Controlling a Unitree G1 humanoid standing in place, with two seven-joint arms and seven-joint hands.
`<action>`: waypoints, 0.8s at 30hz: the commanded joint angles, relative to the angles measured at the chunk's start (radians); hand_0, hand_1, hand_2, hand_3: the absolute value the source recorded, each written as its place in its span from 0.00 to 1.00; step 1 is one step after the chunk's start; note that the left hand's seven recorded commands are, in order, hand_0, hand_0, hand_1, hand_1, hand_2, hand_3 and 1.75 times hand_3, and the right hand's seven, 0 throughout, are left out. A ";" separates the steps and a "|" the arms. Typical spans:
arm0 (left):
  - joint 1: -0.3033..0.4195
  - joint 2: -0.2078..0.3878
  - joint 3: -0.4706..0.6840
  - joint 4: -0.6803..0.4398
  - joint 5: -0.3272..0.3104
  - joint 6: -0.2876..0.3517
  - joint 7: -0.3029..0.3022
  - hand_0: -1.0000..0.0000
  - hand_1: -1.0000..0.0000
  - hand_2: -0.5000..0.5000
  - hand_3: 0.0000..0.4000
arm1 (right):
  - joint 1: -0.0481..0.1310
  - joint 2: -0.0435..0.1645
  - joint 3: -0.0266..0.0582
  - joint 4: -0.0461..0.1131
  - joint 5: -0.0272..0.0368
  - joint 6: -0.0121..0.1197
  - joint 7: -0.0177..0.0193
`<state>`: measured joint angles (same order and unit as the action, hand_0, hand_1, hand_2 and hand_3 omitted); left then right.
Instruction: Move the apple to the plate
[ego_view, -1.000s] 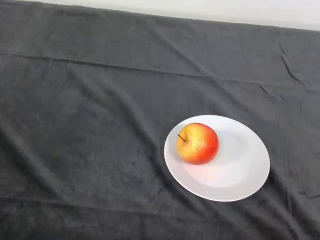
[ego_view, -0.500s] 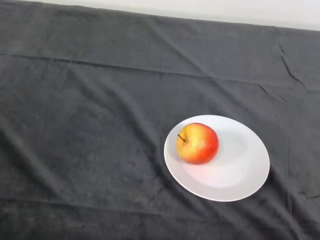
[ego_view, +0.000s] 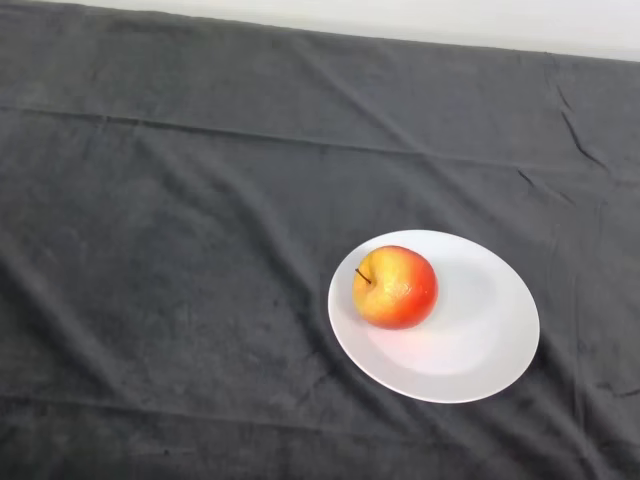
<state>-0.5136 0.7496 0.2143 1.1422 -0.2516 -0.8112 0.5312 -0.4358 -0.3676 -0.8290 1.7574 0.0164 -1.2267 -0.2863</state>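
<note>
One dark cloth (ego_view: 180, 250) covered the whole table, creased w/ long folds. Right of centre lay a white plate (ego_view: 480, 350). Red-yellow apple (ego_view: 395, 288) sat on the plate's left part, stem pointing left. Robot hand wasn't visible, so state unknown.

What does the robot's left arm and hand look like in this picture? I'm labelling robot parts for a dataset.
Nothing of the robot shows in the head view, so there is nothing of its arm or hand to describe here. The picture holds only a red and yellow apple resting on a white round plate, which lies on the dark cloth over the table.
</note>
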 joint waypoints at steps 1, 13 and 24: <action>-0.028 0.008 0.017 0.026 0.021 -0.008 -0.009 1.00 1.00 0.50 0.00 | 0.118 0.126 -0.0079 0.057 -0.0105 0.019 -0.0045; -0.029 0.000 0.037 0.023 0.040 -0.005 -0.015 1.00 1.00 0.50 0.00 | 0.118 0.126 -0.0084 0.057 -0.0112 0.019 -0.0046; -0.028 -0.006 0.057 0.018 0.051 0.000 -0.028 1.00 1.00 0.50 0.00 | 0.118 0.126 -0.0087 0.057 -0.0117 0.020 -0.0048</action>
<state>-0.5138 0.7491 0.2527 1.1421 -0.2118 -0.8109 0.5114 -0.4357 -0.3675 -0.8299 1.7574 0.0160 -1.2267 -0.2863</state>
